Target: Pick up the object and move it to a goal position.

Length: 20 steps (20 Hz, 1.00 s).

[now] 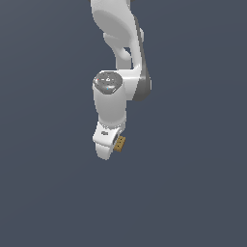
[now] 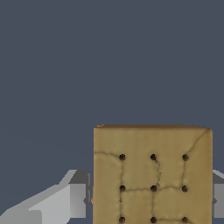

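The object [image 2: 152, 175] is a tan-brown cracker-like square block with dark dots and crack lines. In the wrist view it fills the space between my gripper's two grey fingers [image 2: 78, 199], which press on its sides. In the exterior view only a small tan edge of the object [image 1: 120, 143] shows beside the white gripper [image 1: 112, 147], which hangs from the arm above the dark surface. The fingertips are hidden behind the gripper body there.
A plain dark grey-blue surface [image 1: 193, 193] lies all around. The white arm [image 1: 116, 58] comes down from the top of the exterior view. No other objects show.
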Available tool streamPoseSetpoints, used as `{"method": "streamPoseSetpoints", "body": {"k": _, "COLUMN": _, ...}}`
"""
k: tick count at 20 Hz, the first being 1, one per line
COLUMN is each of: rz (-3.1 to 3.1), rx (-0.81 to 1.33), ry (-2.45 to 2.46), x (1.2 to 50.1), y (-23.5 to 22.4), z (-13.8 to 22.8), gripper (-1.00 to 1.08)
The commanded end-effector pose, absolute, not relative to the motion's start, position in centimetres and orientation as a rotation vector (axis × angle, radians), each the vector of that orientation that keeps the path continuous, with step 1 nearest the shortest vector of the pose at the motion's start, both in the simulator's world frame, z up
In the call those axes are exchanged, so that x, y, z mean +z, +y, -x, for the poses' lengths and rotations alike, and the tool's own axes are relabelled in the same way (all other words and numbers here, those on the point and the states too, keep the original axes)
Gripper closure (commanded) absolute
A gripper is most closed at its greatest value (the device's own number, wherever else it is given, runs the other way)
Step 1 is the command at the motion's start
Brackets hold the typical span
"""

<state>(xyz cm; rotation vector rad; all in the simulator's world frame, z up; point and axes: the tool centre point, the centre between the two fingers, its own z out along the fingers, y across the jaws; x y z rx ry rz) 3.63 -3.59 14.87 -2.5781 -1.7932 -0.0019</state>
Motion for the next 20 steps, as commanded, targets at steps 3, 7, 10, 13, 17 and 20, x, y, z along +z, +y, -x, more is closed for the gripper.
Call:
{"method": "streamPoseSetpoints", "body": {"k": 3, "rz": 2.577, "rx": -0.003, "ry": -1.793, "x": 19.5, "y": -3.2, "z": -5.2, "gripper": 1.08}}
{"method": "streamPoseSetpoints", "body": {"k": 7, "rz": 2.577, "rx": -0.003, "ry": -1.793, "x": 23.3, "y": -2.9, "z": -6.6, "gripper": 1.08}}
{"method": "streamPoseSetpoints", "body": {"k": 10, "rz": 2.577, "rx": -0.003, "ry": -1.793, "x": 25.9, "y": -2.7, "z": -7.6, "gripper": 1.08}}
{"method": "streamPoseSetpoints", "body": {"k": 13, "rz": 2.578, "rx": -0.003, "ry": -1.792, "x": 28.1, "y": -2.5, "z": -8.5, "gripper": 1.08}}
{"method": "streamPoseSetpoints", "body": {"k": 17, "rz": 2.578, "rx": -0.002, "ry": -1.792, "x": 30.7, "y": -2.3, "z": -9.5, "gripper": 1.08}}
{"method": "streamPoseSetpoints", "body": {"k": 20, "rz": 2.578, "rx": -0.002, "ry": -1.792, "x": 32.4, "y": -2.2, "z": -10.2, "gripper": 1.08}}
